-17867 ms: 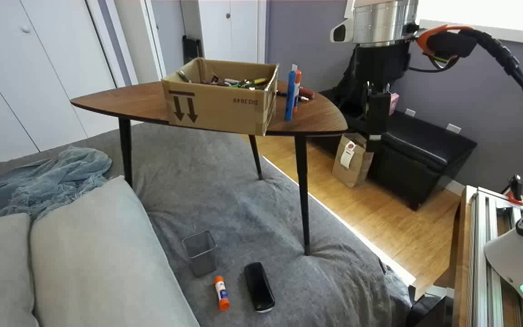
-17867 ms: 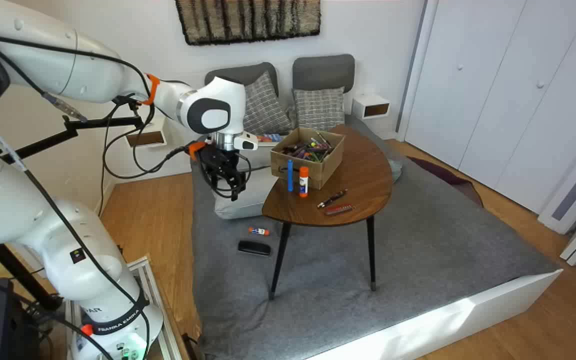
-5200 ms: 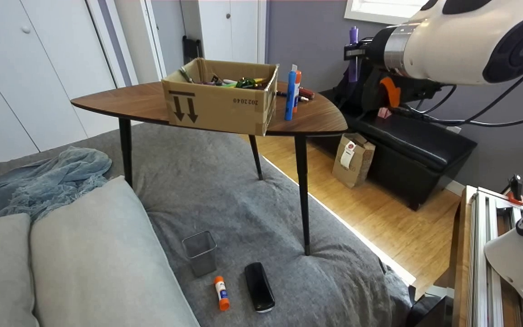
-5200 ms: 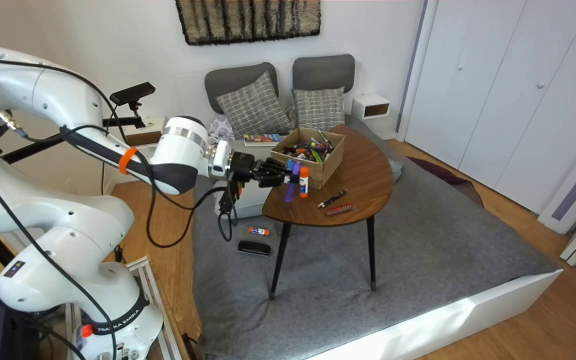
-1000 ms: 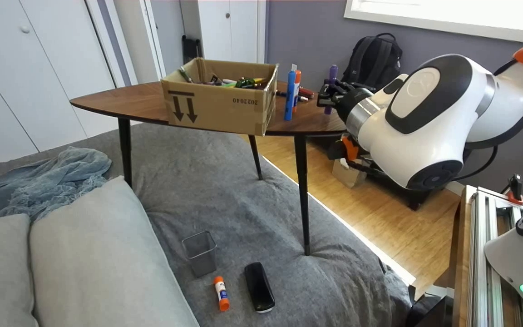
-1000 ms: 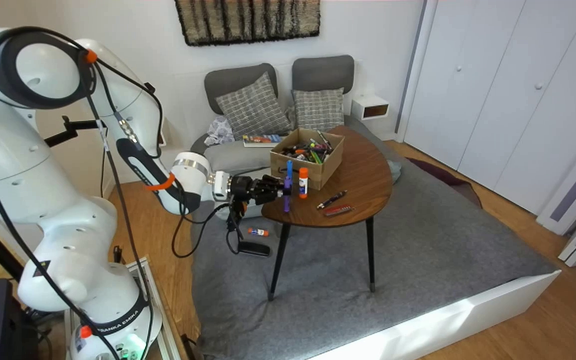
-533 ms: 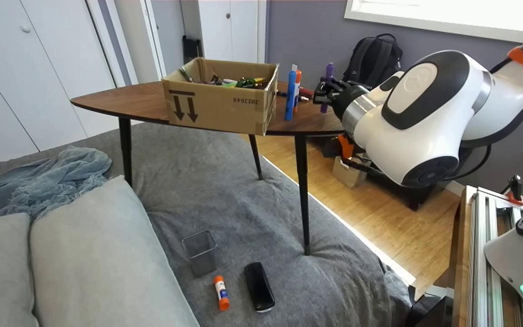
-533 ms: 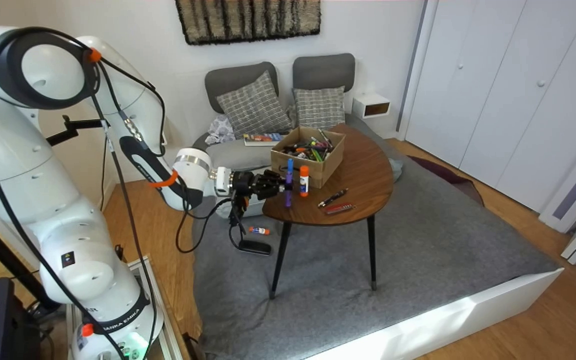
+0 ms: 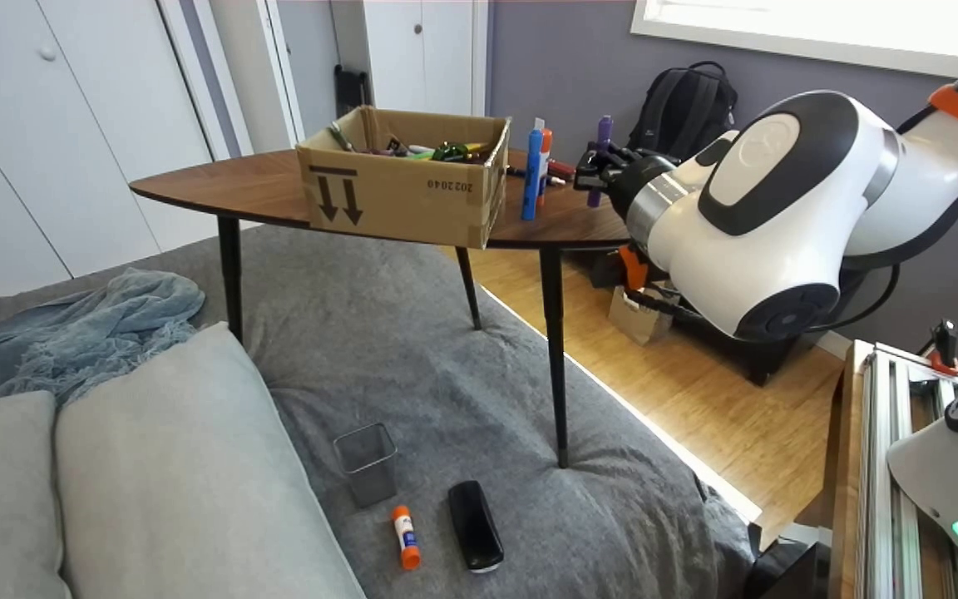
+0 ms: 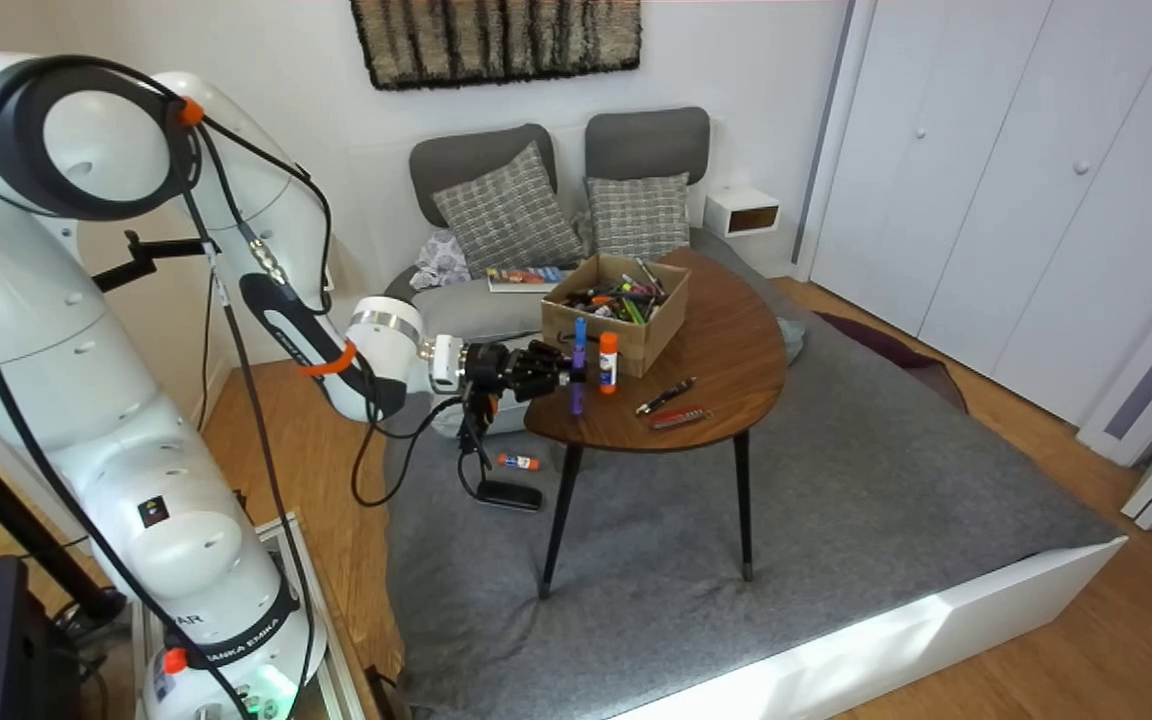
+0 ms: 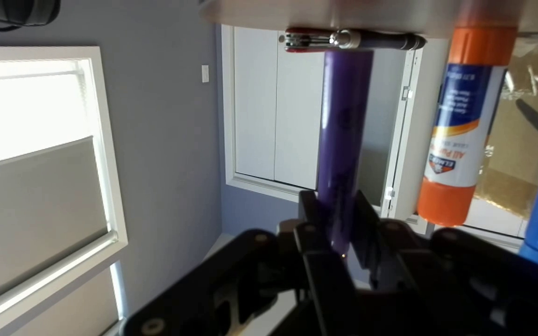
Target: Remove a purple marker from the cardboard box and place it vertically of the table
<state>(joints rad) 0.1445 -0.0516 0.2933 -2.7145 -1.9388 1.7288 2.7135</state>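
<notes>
Held high and aslant earlier, the purple marker [image 11: 346,116] is now upright in the jaws and lowered near the standing glue stick [image 10: 608,365], either on or just above the counter [image 10: 726,325], which one unclear.

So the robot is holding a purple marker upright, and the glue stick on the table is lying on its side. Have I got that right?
Not quite: the glue stick on the table isn't lying on its side. It stands upright, as seen in an exterior view. The robot's gripper does hold a purple marker upright.
</notes>
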